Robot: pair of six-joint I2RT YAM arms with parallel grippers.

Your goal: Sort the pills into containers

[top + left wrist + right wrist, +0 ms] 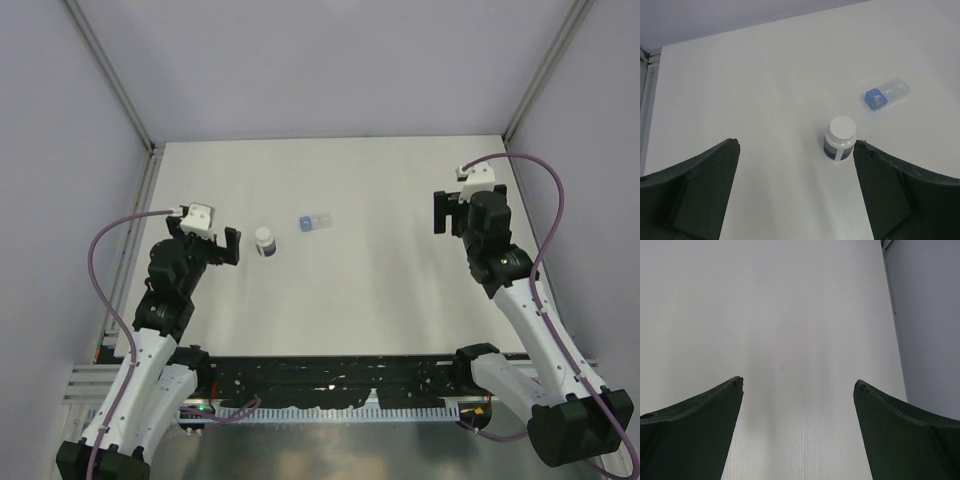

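A round dark bottle with a white cap (265, 241) stands upright on the white table (390, 260), left of centre. A clear plastic vial with a blue cap (314, 222) lies on its side just right of and beyond it. My left gripper (208, 245) is open and empty, just left of the bottle. In the left wrist view the bottle (840, 139) stands close to the right finger's tip, and the vial (887, 94) lies further off. My left gripper (796, 143) holds nothing. My right gripper (465, 208) is open and empty at the far right. No loose pills show.
Grey walls with metal posts (115, 85) enclose the table on three sides. The right wrist view shows only bare table (790, 315) between my right gripper's (799, 382) wide-apart jaws, with the wall edge (920, 315) at right. A black rail (330, 375) runs along the near edge.
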